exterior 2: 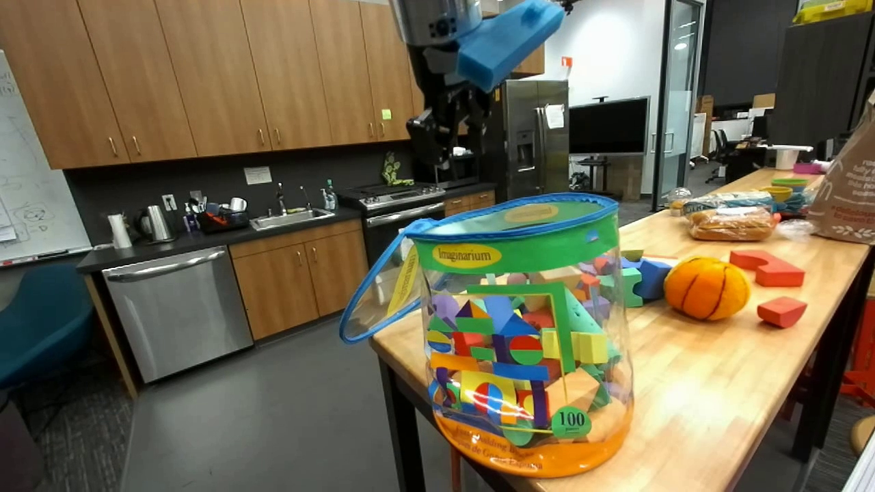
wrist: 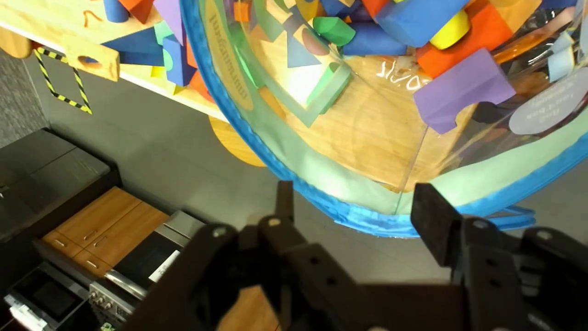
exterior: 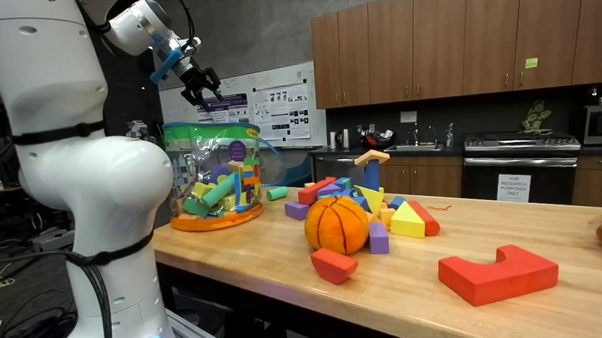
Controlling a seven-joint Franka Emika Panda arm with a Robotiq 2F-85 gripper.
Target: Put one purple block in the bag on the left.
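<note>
The clear bag with a green band and blue rim stands upright and open at the table's end in both exterior views (exterior: 202, 137) (exterior 2: 540, 253). My gripper (exterior: 206, 98) is open and empty, high above it; it also shows in an exterior view (exterior 2: 456, 147). In the wrist view, the bag's blue rim (wrist: 229, 108) passes beyond the gripper's spread fingers (wrist: 351, 195). A purple block with a curved cut-out (wrist: 464, 87) lies inside among mixed blocks. On the table are a purple block near the pile (exterior: 297, 210) and another upright purple block (exterior: 378, 239) beside the ball.
An orange ball (exterior: 336, 225) sits before a pile with a blue tower (exterior: 371, 175). A red boat-shaped block (exterior: 334, 265) and red arch block (exterior: 498, 276) lie nearer the edge. The bag's lid (exterior 2: 383, 287) hangs open. Packaged bread (exterior 2: 731, 224) lies farther along.
</note>
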